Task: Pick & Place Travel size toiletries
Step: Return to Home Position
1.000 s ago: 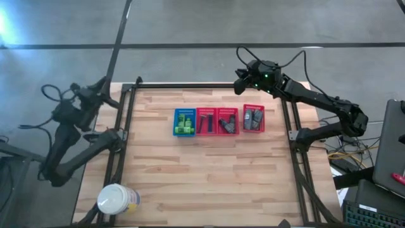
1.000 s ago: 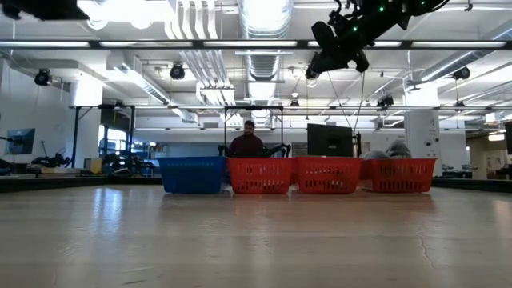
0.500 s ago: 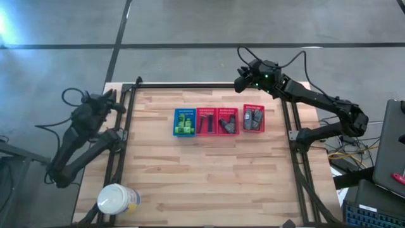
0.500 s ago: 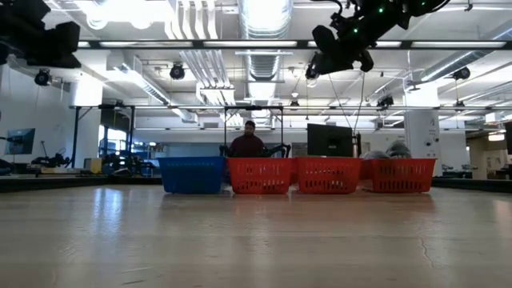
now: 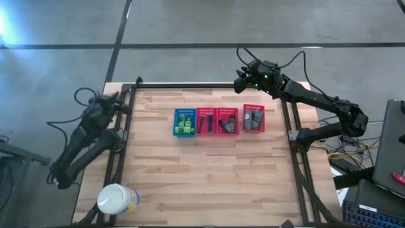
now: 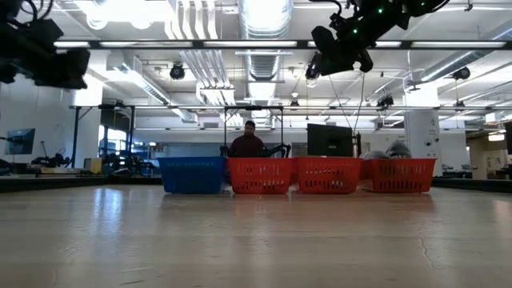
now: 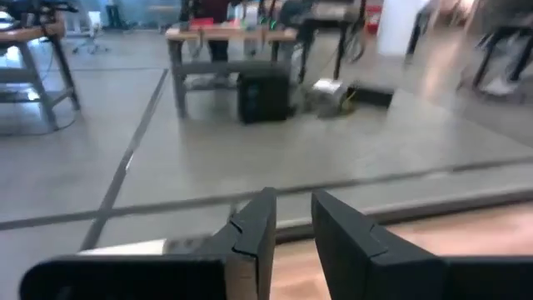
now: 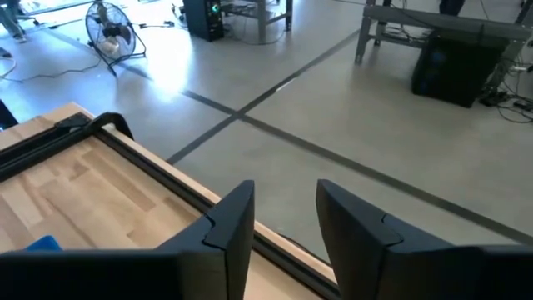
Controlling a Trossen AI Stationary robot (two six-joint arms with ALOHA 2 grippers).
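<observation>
The toiletries lie in four small mesh baskets set in a row on the far half of the table. Green bottles [image 5: 184, 121] fill the blue basket [image 6: 192, 174]. Dark tubes [image 5: 205, 121], dark razors [image 5: 228, 121] and grey oval containers [image 5: 253, 117] sit in the three red baskets. My left gripper [image 5: 118, 101] [image 7: 293, 223] hovers high over the table's far left corner, slightly open and empty. My right gripper [image 5: 241, 75] [image 8: 285, 215] hangs high above the far edge, behind the baskets, open and empty.
A large white round jar [image 5: 116, 199] lies at the table's near left corner. A dark frame rail [image 5: 209, 86] borders the wooden table top [image 5: 209, 171]. In the low view a person [image 6: 249, 142] sits in the room behind the baskets.
My left arm has swung from beyond the table's left side toward the table's far left corner and has come lower in the low view at its upper left. The right arm and the baskets have kept still.
</observation>
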